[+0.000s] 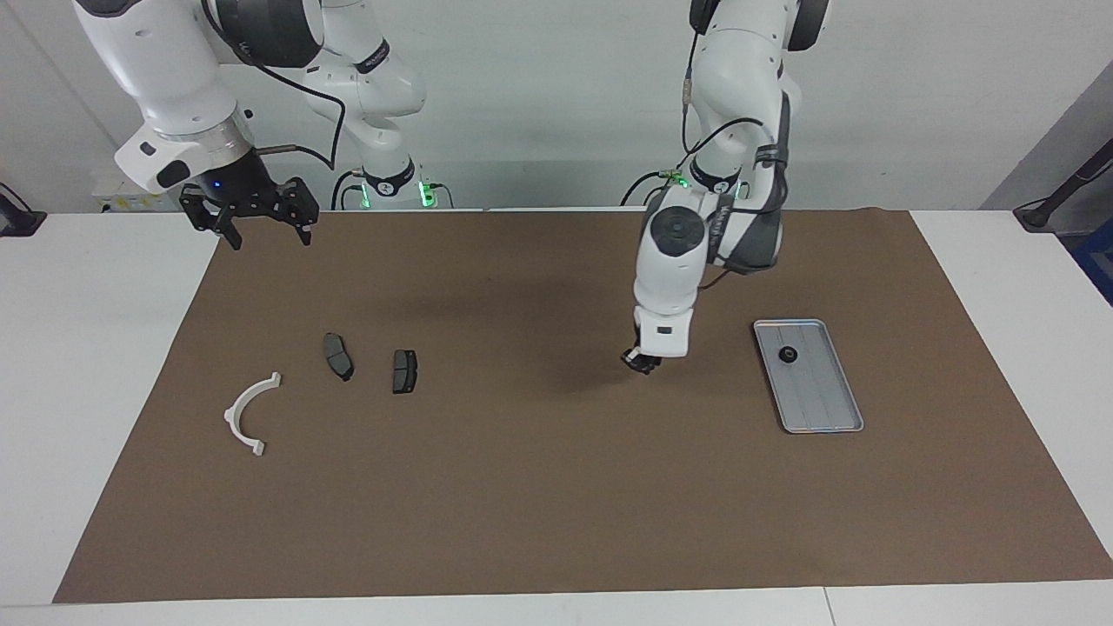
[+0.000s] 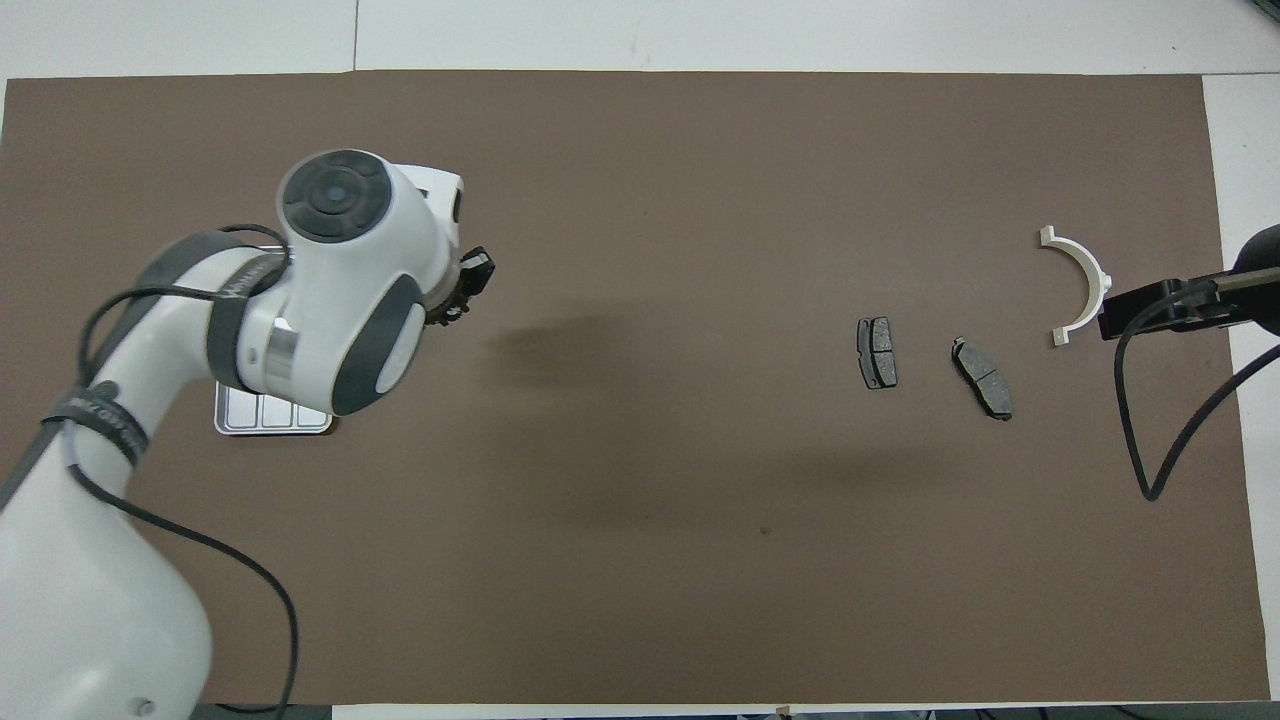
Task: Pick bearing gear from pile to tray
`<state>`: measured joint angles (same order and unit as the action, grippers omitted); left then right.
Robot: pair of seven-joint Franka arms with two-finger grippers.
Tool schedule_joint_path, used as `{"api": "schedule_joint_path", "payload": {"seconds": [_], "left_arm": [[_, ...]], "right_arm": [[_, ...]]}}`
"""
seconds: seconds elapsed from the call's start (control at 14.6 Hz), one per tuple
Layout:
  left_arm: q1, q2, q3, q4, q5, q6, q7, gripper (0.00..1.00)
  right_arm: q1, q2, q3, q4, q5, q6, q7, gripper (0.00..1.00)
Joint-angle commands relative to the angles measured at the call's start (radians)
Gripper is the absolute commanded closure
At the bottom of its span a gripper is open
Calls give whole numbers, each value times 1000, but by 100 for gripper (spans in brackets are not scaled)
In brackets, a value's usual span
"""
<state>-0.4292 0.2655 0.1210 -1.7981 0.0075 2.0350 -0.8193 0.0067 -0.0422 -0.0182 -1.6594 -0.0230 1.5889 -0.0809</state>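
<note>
The pile lies toward the right arm's end of the mat: a white curved bracket [image 1: 248, 413] [image 2: 1082, 285] and two dark grey brake pads [image 1: 338, 356] [image 1: 404, 370] [image 2: 877, 352] [image 2: 983, 378]. The silver tray [image 1: 822, 400] lies toward the left arm's end, with one small black round piece [image 1: 789, 354] in it. In the overhead view the left arm covers most of the tray [image 2: 270, 422]. My left gripper [image 1: 641, 360] [image 2: 462, 295] hangs over bare mat beside the tray, shut on a small black toothed bearing gear [image 2: 445, 312]. My right gripper [image 1: 252, 222] waits open and raised over the mat's edge.
The brown mat [image 1: 556, 487] covers the table's middle, with white table [image 1: 87, 391] around it. The right gripper's cable [image 2: 1140, 420] hangs over the mat's edge in the overhead view.
</note>
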Motion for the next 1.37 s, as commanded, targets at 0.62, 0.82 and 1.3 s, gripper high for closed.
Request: {"api": "schedule_joint_path", "payload": {"seconds": [0.62, 0.82, 1.3], "left_arm": [[343, -25, -15, -183, -3, 305, 463, 100], [346, 1, -15, -213, -3, 338, 462, 100], [360, 49, -14, -222, -3, 421, 468, 100]], "right_arm": [[-21, 4, 15, 10, -11, 5, 10, 0], [-21, 16, 15, 35, -9, -6, 10, 0], [-36, 19, 6, 67, -5, -4, 9, 0]]}}
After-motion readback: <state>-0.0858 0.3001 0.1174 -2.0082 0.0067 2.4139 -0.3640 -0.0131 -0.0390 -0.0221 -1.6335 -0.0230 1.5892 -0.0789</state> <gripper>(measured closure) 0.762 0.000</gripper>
